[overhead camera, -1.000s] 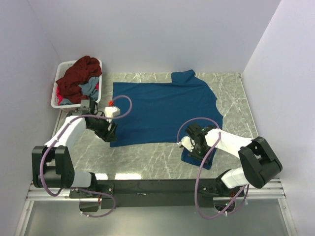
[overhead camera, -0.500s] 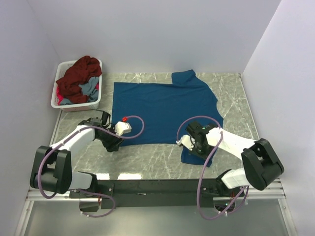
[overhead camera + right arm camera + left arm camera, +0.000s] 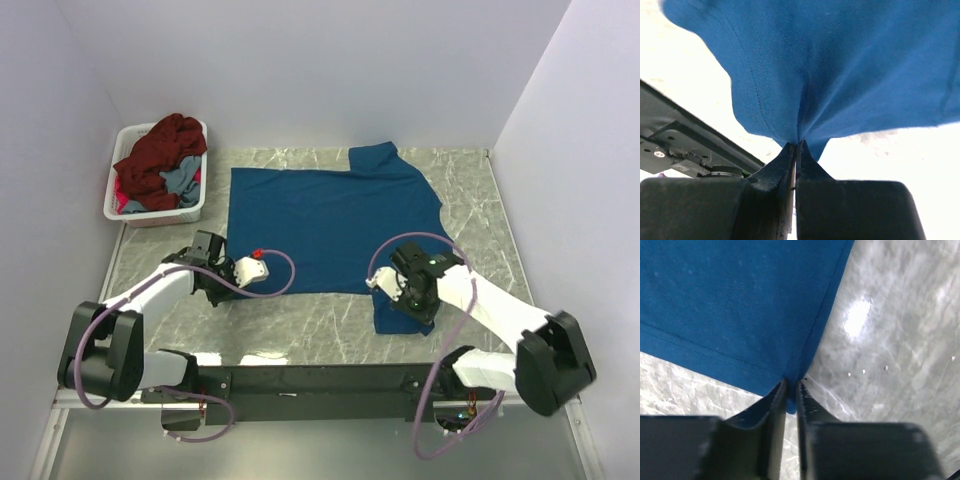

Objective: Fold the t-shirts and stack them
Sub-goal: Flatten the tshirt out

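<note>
A deep blue t-shirt lies spread flat on the marble table. My left gripper sits at the shirt's near left corner. In the left wrist view its jaws are shut on that hem corner, which pokes down between them. My right gripper is at the near right, over the sleeve that trails toward the front edge. The right wrist view shows its jaws pinched tight on a gathered fold of blue cloth, lifted off the table. More t-shirts, a dark maroon one and a grey-blue one, are heaped in the basket.
The white plastic basket stands at the far left corner of the table. White walls close in the back and both sides. A black rail with the arm bases runs along the near edge.
The left gripper swung down to the shirt's near left corner and closed on it. The right gripper closed on the sleeve cloth and rose slightly, pulling it up.
</note>
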Available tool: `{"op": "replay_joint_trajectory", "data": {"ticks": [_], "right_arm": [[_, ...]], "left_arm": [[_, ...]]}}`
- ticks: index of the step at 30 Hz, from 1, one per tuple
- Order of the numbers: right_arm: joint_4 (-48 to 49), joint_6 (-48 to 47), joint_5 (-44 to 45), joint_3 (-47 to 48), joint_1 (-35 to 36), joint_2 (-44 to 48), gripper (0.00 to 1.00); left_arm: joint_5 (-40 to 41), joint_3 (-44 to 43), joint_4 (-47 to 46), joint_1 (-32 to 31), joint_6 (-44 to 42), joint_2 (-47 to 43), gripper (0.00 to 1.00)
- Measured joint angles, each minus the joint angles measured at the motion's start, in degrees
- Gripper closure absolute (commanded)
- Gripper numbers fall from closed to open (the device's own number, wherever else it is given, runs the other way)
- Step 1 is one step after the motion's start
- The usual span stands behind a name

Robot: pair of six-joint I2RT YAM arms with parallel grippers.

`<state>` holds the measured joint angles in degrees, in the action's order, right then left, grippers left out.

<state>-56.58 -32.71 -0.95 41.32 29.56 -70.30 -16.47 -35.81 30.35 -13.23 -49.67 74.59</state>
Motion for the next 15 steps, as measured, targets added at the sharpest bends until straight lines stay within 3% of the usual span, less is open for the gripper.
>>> {"op": "replay_joint_trajectory", "data": {"ticks": [4, 15], "right_arm": [[-2.19, -0.2, 0.07, 0.24, -0.26, 6.19, 1.0], [-8.52, -2.32, 0.26, 5.64, -2.58, 16.35, 1.0]], "left_arm": [[0.87, 1.4, 0.72, 0.0, -0.74, -2.47, 0.99], [0.74, 0.61, 7.32, -0.09, -0.7, -11.08, 1.0]]}}
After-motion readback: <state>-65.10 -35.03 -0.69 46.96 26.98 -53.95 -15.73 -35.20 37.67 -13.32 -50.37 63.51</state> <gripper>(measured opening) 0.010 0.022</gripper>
